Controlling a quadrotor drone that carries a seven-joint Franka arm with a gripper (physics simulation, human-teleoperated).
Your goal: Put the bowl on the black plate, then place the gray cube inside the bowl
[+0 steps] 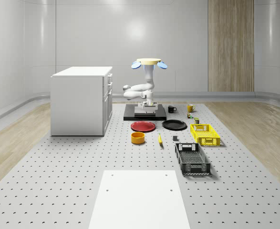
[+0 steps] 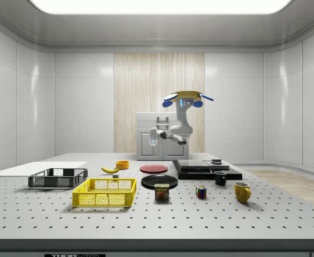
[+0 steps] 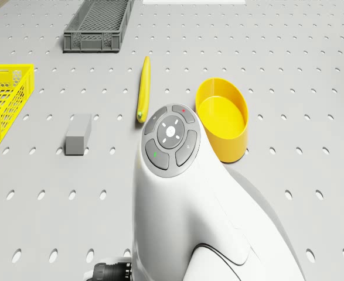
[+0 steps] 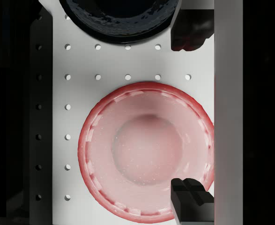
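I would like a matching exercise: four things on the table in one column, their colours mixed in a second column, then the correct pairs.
Things:
1. bowl
2. plate under the gripper
3. long crate
4. cube

Colours:
A. red
B. gray
C. yellow
D. dark gray

Pairs: 1-C, 2-A, 3-D, 4-B

A red plate (image 1: 143, 126) lay on the perforated surface (image 1: 58, 162), with a banana (image 1: 160, 139) nearer the camera. Toward the whole-scene view's right sat a yellow basket (image 1: 204, 134) and, nearer, a dark gray crate (image 1: 192, 159). A white cabinet (image 1: 81, 100) stood far left. A black mug (image 1: 171, 109) and a yellow mug (image 1: 190, 108) stood at the far end.
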